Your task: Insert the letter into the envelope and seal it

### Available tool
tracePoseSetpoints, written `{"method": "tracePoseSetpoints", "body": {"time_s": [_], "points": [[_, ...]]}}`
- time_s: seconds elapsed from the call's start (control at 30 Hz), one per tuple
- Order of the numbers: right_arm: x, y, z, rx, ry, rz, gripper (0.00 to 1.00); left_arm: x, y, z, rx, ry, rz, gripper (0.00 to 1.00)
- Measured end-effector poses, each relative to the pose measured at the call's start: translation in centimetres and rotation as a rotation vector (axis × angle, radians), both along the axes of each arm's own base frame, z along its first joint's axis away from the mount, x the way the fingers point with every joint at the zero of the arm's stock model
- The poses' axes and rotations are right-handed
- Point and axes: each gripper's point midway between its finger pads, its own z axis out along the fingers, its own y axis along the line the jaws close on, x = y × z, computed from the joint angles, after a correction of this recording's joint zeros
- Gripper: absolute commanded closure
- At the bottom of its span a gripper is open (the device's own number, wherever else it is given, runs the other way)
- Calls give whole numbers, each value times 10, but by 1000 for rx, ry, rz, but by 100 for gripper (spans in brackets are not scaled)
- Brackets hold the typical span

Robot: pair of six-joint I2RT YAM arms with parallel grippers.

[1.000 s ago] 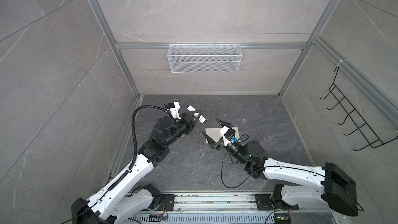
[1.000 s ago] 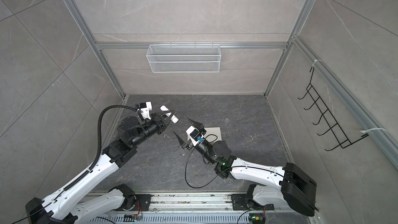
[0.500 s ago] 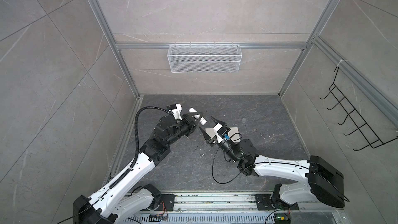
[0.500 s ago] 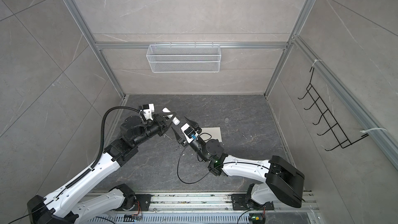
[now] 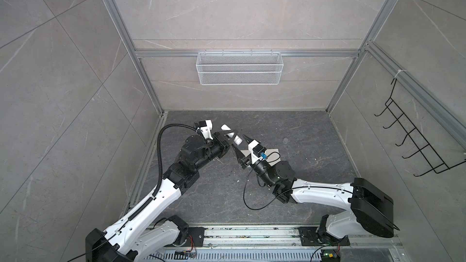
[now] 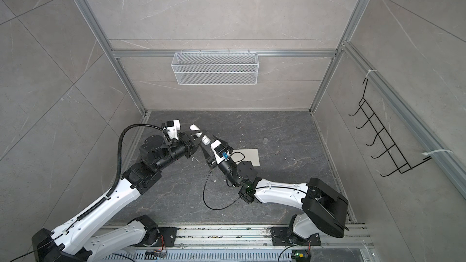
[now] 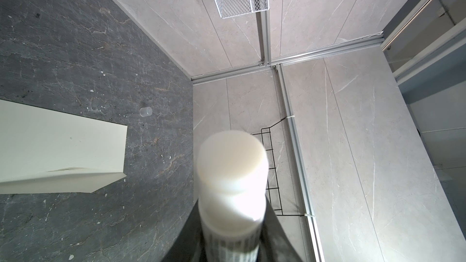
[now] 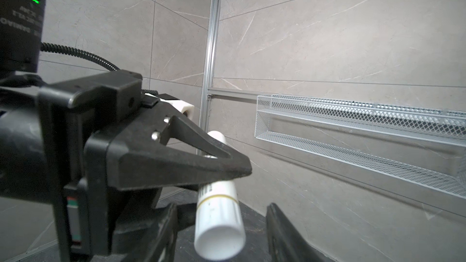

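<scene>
Sealing seemed underway: left gripper jaws clamped the glue stick; right gripper jaws gaped around its end, needing a square pinch next. The envelope lay right of centre in a top view, letter unseen.

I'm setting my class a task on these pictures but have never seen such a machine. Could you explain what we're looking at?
Two white-and-black robot arms reach over a dark grey stone-look table. Two pictures look down from overhead; two come from cameras on the wrists. The left end effector is clamped on a small white glue-stick tube; the right end effector is open around its end. A long cream-white paper envelope and a small clear cap lie on the table.
</scene>
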Motion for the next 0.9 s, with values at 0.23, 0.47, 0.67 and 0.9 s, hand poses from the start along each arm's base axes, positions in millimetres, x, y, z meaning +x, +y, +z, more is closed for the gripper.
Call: {"method": "tracePoseSetpoints", "body": {"time_s": [0.23, 0.47, 0.67, 0.9], "points": [[2, 3, 1, 16, 6, 6, 49, 1, 1, 0, 0, 0, 3, 100], [5, 8, 6, 28, 2, 6, 52, 2, 2, 3, -8, -13, 9, 100], [8, 10, 12, 44, 1, -2, 53, 0, 0, 5, -10, -20, -8, 100], [11, 13, 13, 45, 8, -8, 72, 2, 0, 7, -12, -30, -3, 100]]}}
